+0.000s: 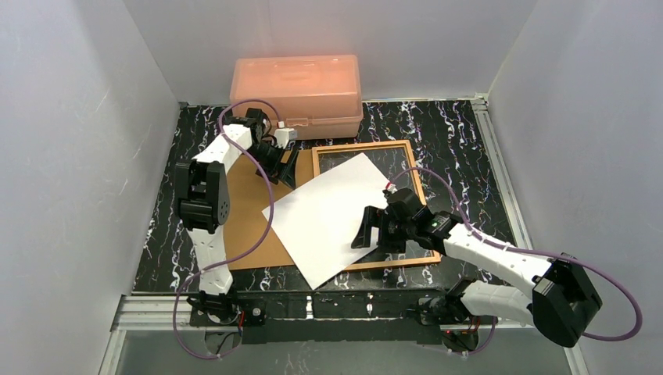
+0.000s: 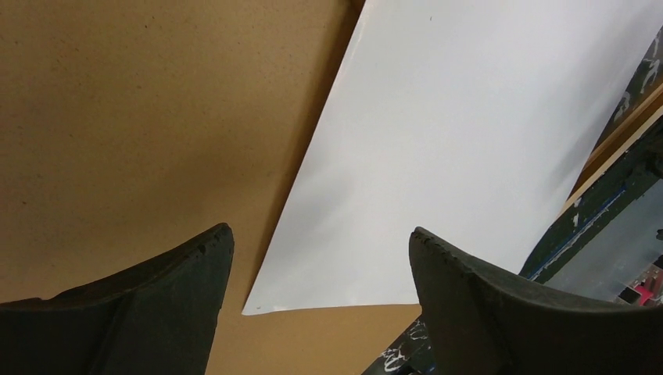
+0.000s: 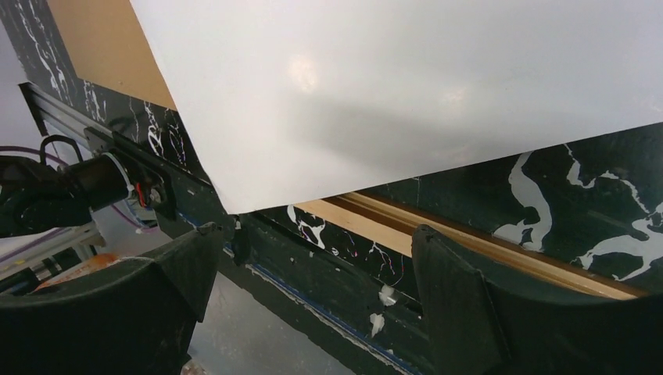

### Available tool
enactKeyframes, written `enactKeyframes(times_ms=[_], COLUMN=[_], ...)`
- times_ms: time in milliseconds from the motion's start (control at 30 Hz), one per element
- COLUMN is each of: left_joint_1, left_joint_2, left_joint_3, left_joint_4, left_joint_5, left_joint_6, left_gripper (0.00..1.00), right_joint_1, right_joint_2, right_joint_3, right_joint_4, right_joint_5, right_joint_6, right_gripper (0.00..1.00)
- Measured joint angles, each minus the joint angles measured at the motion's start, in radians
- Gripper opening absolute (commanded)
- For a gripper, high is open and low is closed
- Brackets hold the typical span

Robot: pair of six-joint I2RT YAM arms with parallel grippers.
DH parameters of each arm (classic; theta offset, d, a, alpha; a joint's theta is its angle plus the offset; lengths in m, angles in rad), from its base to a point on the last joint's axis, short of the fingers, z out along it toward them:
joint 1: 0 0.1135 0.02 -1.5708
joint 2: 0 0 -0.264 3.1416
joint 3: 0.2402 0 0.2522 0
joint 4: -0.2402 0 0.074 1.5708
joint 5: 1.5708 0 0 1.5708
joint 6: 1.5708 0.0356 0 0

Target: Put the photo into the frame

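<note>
**Photo lying white side up across frame and backing board, both pincers gaping**

The photo point(image 1: 332, 215) is lying with its plain white back up, turned askew on the black marbled table point(image 1: 453, 133). Its right part is covering the left side of the frame point(image 1: 361, 145), while its left part is resting on the brown backing board point(image 1: 246, 211). It is not sitting square inside the orange-brown border; its nearest corner is poking out past the frame's near edge. A pink translucent box point(image 1: 297, 84) is standing at the far edge of the table, just beyond the frame and the board.

The left gripper point(image 1: 283, 173) is hanging over the far end of the backing board, close to the photo's far left edge. Its jaws are standing wide apart and holding nothing. In the left wrist view the two dark fingers point(image 2: 180, 312) are flanking a corner of the white sheet, with brown board showing beneath and beside it.

The right gripper point(image 1: 366, 230) is reaching in from the near right, over the photo's right edge inside the frame. Its jaws are also spread wide and empty. In the right wrist view the fingers point(image 3: 461, 312) are framing the photo's near corner, and a strip of the wooden border is peeking out under that sheet. Whether either gripper is touching the photo is not clear.
</note>
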Motion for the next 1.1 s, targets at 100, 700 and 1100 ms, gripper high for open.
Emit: enactKeyframes(times_ms=[100, 700, 1100], left_joint_1=[-0.003, -0.078, -0.091], left_joint_2=[0.013, 0.269, 0.351], left_joint_3=[0.018, 0.286, 0.380], left_joint_4=[0.008, -0.051, -0.150], left_joint_5=[0.002, 0.121, 0.209], left_joint_6=[0.001, 0.035, 0.114], left_gripper=[0.83, 0.79, 0.67], right_joint_1=[-0.014, -0.072, -0.117], right_joint_2=[-0.003, -0.074, -0.071], right_joint_3=[-0.024, -0.051, -0.051], right_joint_4=[0.020, 0.075, 0.075], right_joint_5=[-0.020, -0.077, -0.115], right_joint_6=[0.011, 0.003, -0.025], right_gripper=[0.97, 0.97, 0.97])
